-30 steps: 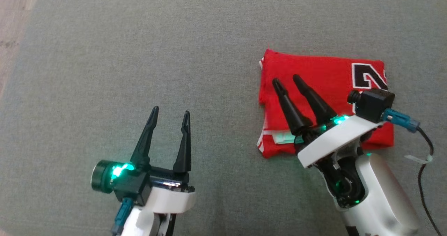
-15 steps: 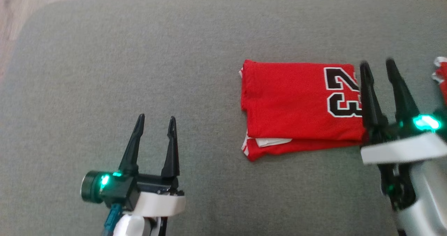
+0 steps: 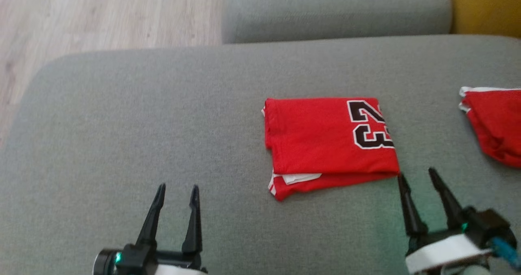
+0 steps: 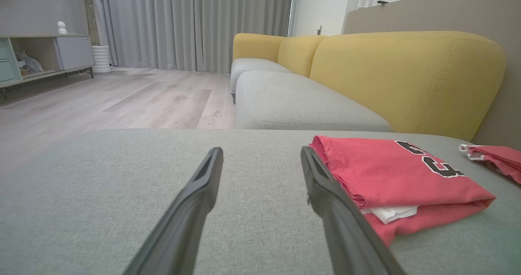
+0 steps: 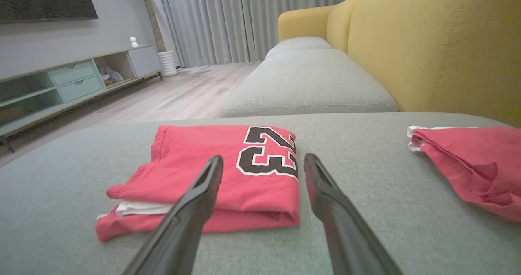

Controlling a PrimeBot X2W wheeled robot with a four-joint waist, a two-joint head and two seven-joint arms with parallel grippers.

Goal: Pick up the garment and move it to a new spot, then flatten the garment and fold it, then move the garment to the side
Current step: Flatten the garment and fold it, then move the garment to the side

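Red folded garment just beyond spread right hand; spread left hand well apart

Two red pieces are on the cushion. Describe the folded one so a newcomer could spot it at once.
Start at the wide grey seat cushion beside the yellow backrest. Near its middle lies the folded red jersey, a neat rectangle. Unlike the rumpled red garment to its right, it shows a black, white-edged 23.
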